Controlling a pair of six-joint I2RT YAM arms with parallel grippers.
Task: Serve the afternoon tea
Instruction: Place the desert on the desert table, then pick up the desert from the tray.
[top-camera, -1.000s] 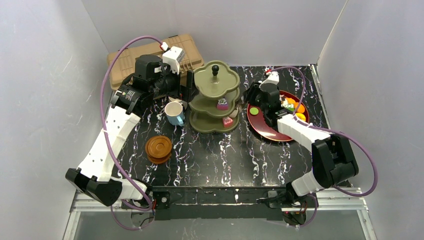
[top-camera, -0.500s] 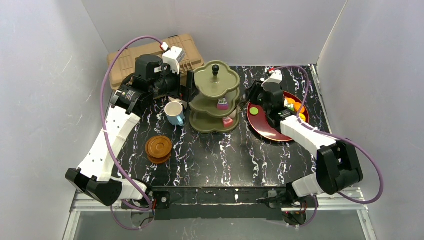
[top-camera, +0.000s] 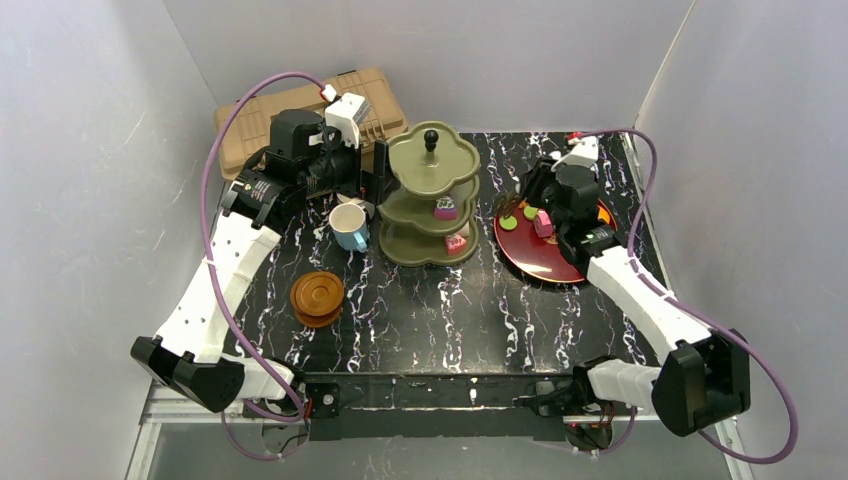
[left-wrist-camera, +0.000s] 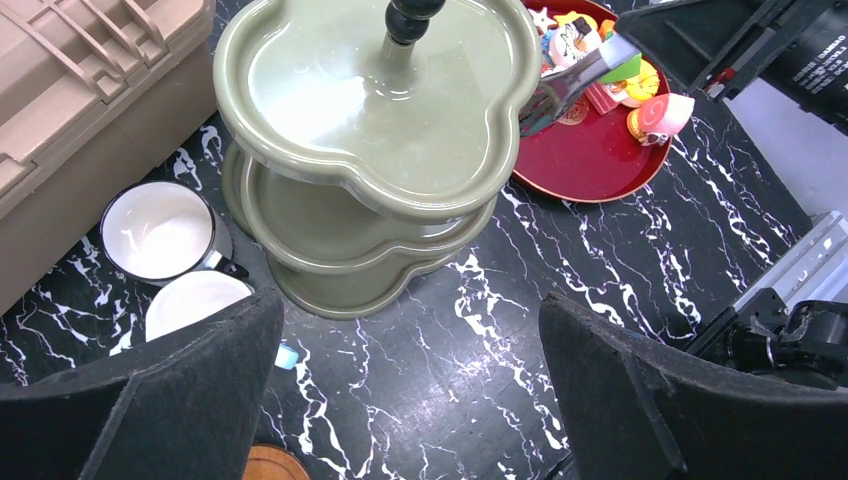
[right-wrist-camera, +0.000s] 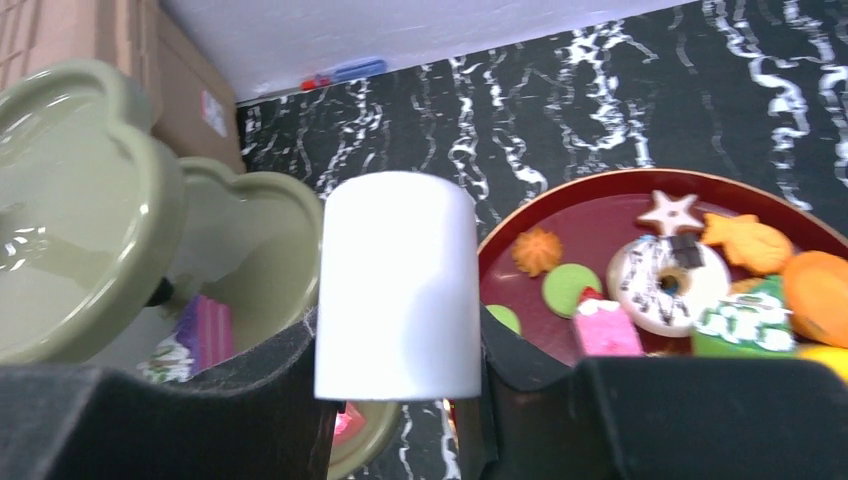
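The olive-green three-tier stand (top-camera: 432, 160) stands mid-table, with a purple toy cake (top-camera: 445, 208) on its middle tier and a pink one (top-camera: 456, 242) on the lowest. My right gripper (top-camera: 535, 200) hovers between the stand and the red plate (top-camera: 545, 258), shut on the white handle of a serving tool. Donut (right-wrist-camera: 665, 280), pink cake (right-wrist-camera: 605, 325) and other sweets lie on the red plate (right-wrist-camera: 600, 215). My left gripper (left-wrist-camera: 410, 390) is open, empty, above the table left of the stand (left-wrist-camera: 380, 110). A white mug (left-wrist-camera: 160, 228) and a light-blue mug (top-camera: 349, 226) sit below it.
The tan toolbox (top-camera: 250, 115) lies at the back left, close behind my left arm. Stacked brown saucers (top-camera: 317, 297) rest on the black marbled table (top-camera: 450, 320) at front left. White walls enclose the table on three sides.
My right arm has swung its elbow out to the right and the wrist has shifted right and back over the red plate, still holding the serving tool. The left arm has not moved.
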